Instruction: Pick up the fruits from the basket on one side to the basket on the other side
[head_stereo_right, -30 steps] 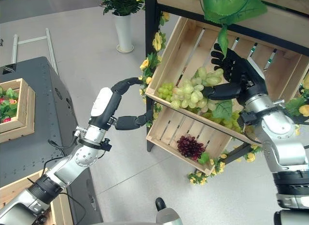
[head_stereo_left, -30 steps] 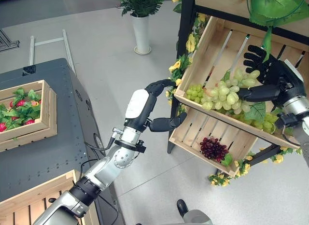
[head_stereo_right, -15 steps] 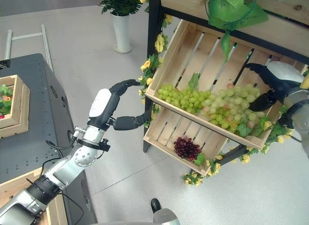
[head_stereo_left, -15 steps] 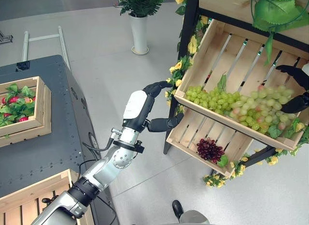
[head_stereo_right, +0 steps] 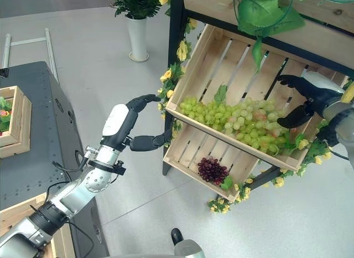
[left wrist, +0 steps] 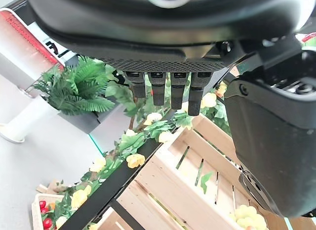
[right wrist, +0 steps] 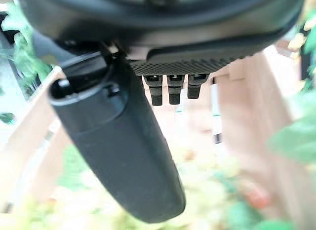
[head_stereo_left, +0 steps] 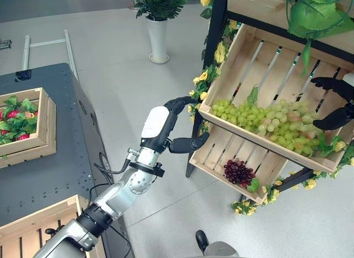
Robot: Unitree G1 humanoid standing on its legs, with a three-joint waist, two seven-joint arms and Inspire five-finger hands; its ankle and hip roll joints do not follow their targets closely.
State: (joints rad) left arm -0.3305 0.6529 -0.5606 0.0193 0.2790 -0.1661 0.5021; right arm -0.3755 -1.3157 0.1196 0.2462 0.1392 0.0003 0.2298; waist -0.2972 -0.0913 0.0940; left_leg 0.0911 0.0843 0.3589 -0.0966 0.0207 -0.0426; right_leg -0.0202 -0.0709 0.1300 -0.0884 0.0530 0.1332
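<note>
Since a second ago your right hand (head_stereo_left: 332, 103) has withdrawn from the green grapes (head_stereo_left: 265, 120), now lying at its nine o'clock, bunch running crosswise in the upper crate (head_stereo_right: 202, 56). Right wrist view: fingers spread, holding nothing. Left hand (head_stereo_right: 145, 120) idles open, farther off.

Grey floor (head_stereo_left: 110, 58), white potted plant (head_stereo_left: 157, 25), dark cabinet (head_stereo_left: 72, 153)
</note>
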